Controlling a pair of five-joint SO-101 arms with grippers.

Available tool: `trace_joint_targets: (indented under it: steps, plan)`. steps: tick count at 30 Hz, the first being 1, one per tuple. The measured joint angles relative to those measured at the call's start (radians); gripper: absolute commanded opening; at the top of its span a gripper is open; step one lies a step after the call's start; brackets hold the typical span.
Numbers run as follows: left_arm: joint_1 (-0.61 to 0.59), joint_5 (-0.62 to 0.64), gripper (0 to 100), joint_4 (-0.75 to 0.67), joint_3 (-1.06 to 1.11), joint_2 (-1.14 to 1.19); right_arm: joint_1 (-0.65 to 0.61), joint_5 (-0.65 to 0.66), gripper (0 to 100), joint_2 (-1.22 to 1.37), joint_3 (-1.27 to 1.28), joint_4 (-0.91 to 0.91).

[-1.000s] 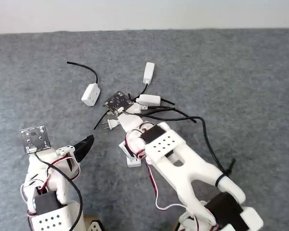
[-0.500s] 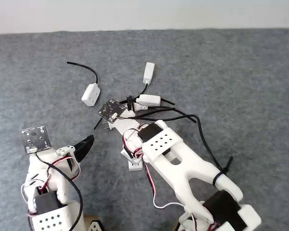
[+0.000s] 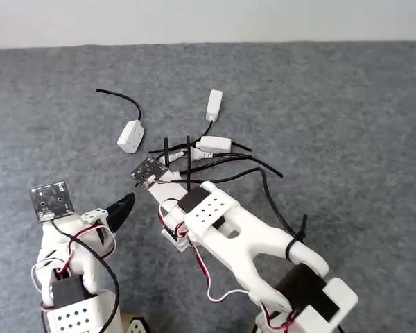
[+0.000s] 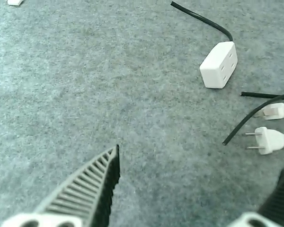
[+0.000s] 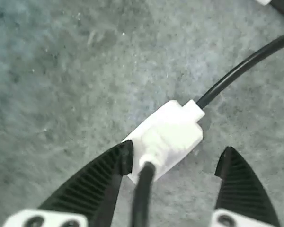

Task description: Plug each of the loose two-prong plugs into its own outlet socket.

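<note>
Straddling the white plug with released fingers, the right gripper is nearer; the left gripper, equally unclenched, sits at its nine o'clock in the high view.

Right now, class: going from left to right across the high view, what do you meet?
First the left arm, then the white socket block, then the oblong white connector.

Bright, even light; a soft, faint shadow hugs the outlet socket.
</note>
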Motion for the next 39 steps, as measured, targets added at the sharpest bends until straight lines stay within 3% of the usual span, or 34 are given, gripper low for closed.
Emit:
trace_joint_targets:
  steps: [9, 15, 25, 32, 39]
  plan:
    - [-0.005, -0.031, 47, -0.003, 0.000, 0.000, -0.038, -0.094, 27.9, 0.104, -0.101, 0.023]
    - [-0.005, -0.048, 47, -0.003, 0.000, 0.000, -0.049, -0.098, 0.0, 0.166, -0.180, 0.075]
    - [-0.005, -0.048, 47, -0.003, 0.000, 0.000, -0.041, -0.051, 0.9, 0.195, -0.181, 0.107]
    - [-0.005, -0.048, 47, -0.003, 0.000, 0.000, 0.124, -0.044, 0.9, 0.012, -0.083, 0.140]
    - [-0.003, -0.048, 47, -0.003, 0.000, 0.000, 0.480, -0.038, 0.9, -0.342, 0.012, 0.146]
